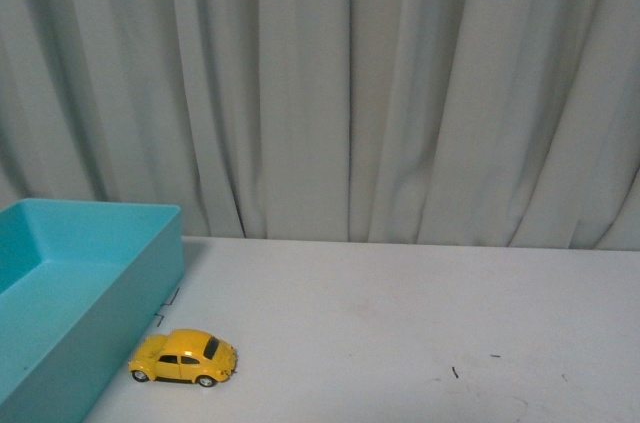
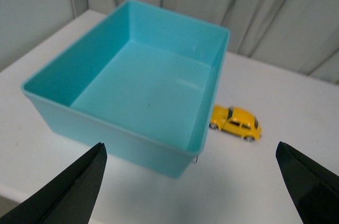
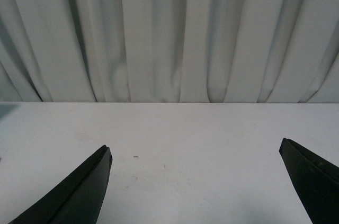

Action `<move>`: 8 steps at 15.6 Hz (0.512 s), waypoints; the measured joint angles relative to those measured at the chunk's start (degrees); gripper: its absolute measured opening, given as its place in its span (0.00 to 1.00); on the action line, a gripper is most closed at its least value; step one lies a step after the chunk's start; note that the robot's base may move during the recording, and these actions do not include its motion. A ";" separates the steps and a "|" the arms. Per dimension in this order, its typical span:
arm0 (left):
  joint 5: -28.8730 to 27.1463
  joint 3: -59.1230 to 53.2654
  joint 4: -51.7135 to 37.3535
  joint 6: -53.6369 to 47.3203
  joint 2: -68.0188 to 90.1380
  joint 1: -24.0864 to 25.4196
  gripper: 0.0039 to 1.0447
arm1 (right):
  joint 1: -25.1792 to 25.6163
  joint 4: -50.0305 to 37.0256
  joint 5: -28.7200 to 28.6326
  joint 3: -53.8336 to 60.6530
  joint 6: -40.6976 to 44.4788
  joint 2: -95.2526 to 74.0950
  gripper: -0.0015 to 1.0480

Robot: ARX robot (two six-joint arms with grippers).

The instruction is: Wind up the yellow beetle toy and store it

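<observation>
The yellow beetle toy (image 1: 184,357) stands on its wheels on the white table, right beside the teal box (image 1: 70,293). It also shows in the left wrist view (image 2: 237,122), next to the box's corner. My left gripper (image 2: 190,181) is open and empty, above the table short of the box and the toy. My right gripper (image 3: 196,181) is open and empty over bare table; the toy is out of its view. Neither arm shows in the front view.
The teal box (image 2: 132,144) is open-topped and empty, at the table's left. A grey-white curtain (image 1: 350,83) hangs behind the table's far edge. Small dark marks (image 1: 455,373) dot the white tabletop (image 1: 420,323).
</observation>
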State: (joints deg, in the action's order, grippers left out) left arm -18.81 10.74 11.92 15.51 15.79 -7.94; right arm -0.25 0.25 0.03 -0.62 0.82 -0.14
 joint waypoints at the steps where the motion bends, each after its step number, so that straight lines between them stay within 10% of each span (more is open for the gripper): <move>1: 1.75 0.90 -5.33 0.09 4.04 1.73 0.94 | 0.00 -0.02 0.00 0.00 0.00 0.00 0.94; 5: 14.62 7.65 -30.16 -11.04 32.35 9.18 0.94 | 0.00 0.00 -0.04 0.00 0.00 -0.02 0.94; 8: 22.86 24.11 -30.86 -22.49 53.62 9.73 0.94 | 0.00 -0.02 0.00 0.00 0.00 -0.02 0.94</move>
State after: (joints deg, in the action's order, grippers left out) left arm 4.05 34.85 -18.94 -6.98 69.41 1.78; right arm -0.25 0.23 0.03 -0.62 0.82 -0.16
